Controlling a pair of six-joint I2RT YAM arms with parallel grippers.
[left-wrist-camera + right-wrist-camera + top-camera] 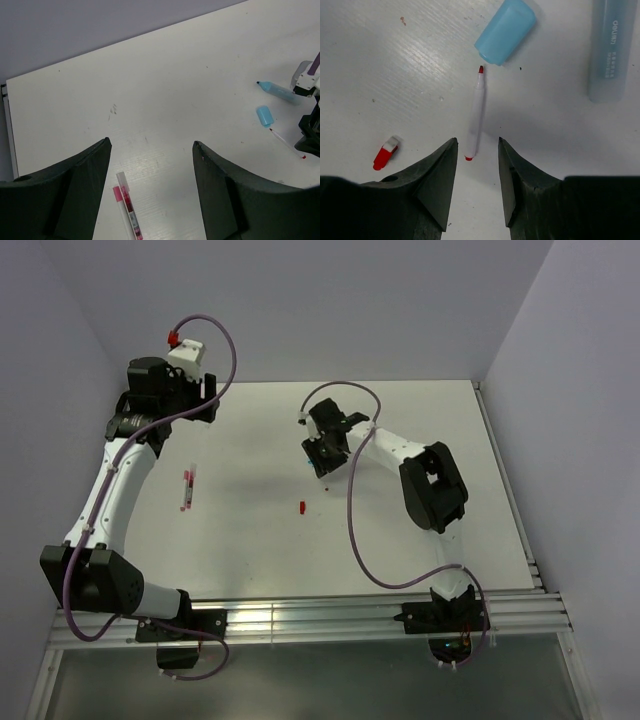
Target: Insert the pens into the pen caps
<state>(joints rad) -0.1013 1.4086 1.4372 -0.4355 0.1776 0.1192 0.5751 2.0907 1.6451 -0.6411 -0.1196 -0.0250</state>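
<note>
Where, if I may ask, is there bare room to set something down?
Free: between the pink pens and the small red cap; the right side of the white table. Crowded: around the right gripper, by the light blue cap and thin white pen.

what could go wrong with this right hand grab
1. The right hand straddles only the very end of the thin white pen, off-centre, so closing may pivot or flick it out.
2. The pen's red tip lies close to the light blue cap; a pushed pen could knock that cap away.

White table [250, 550], faint scuffs [113, 109]; lavender walls [300, 300]; aluminium rail [320, 615] along near edge.
</note>
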